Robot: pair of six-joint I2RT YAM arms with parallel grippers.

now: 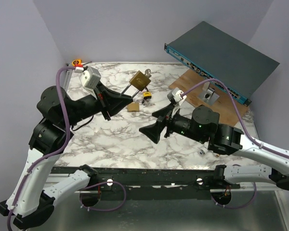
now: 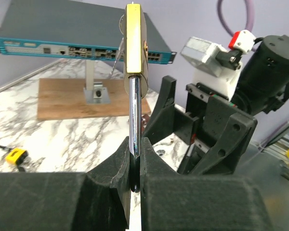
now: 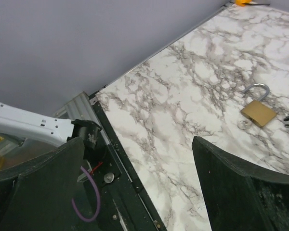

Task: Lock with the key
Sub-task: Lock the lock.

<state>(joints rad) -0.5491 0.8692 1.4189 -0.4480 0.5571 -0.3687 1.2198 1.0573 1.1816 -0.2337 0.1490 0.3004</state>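
- While the left gripper (image 2: 135, 179) is closed tight on the steel shackle (image 2: 133, 120) of the large brass padlock (image 2: 135, 38), the right gripper (image 3: 139, 183) stands with its jaws wide apart and nothing between them.
- From the left wrist camera, the shackle rises straight up out of the pinch at bottom centre, and the brass body sits at top centre, edge-on to the lens.
- A thin silvery piece (image 2: 119, 48) shows at the left edge of that body; whether it is a key cannot be told.
- Seen from the top camera, the large brass padlock hangs above the marble table (image 1: 111, 139) in the upper middle of the frame, held off the surface.
- Just below it there, a small padlock (image 1: 133, 107) lies on the marble, with a yellow-and-black item (image 1: 146, 97) just beside it to the right.
- The right wrist camera shows the small padlock at the right of its frame, shackle swung open, lying flat.
- The right gripper sits in the centre of the top view, lower than the held padlock and apart from it.
- At upper right of that view, a blue network switch (image 1: 221, 57) rests tilted over a wooden board (image 1: 195, 82) that carries a metal stand (image 1: 211, 94).
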